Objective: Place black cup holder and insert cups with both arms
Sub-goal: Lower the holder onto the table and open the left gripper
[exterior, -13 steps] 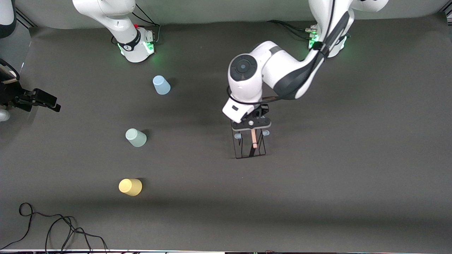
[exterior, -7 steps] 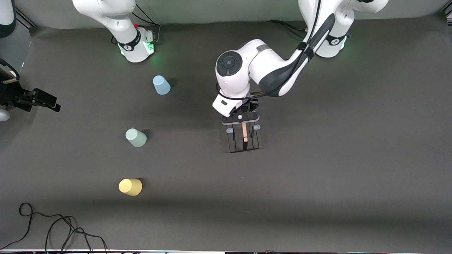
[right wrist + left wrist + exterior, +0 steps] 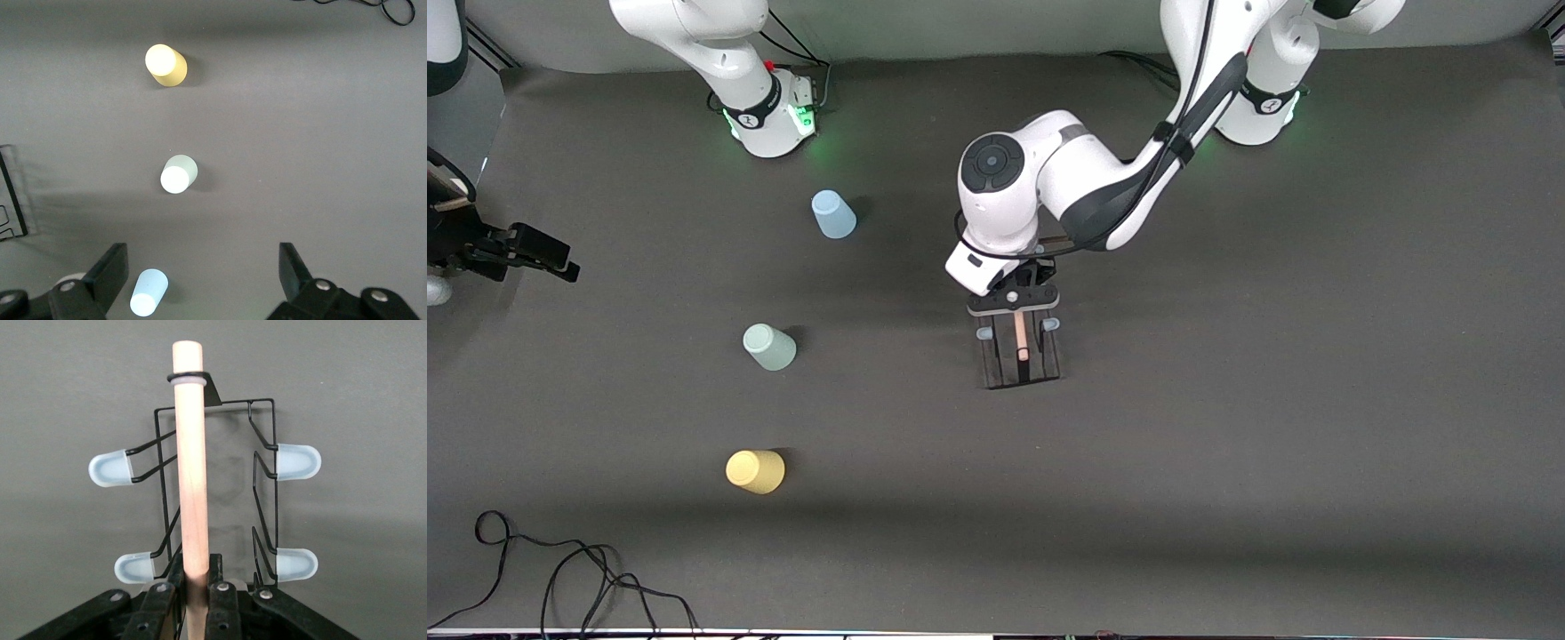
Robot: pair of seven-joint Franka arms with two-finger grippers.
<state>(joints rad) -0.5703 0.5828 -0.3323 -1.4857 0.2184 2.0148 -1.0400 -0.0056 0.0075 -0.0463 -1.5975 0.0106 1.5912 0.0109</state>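
Your left arm has carried the black wire cup holder with pale-blue pegs from right of centre toward the middle of the front view, closer to the cups; its wire base now looks down on the dark table, so release seems near. The left gripper stays pinched on the light wooden rod handle. Your right arm waits, its right gripper spread wide high up, well left of the small light blue plastic cup. Mint green cup and yellow cup stand untouched at centre-left.

thin black wire cup holder with a smooth pale wooden rod; matt grey cloth-like table.
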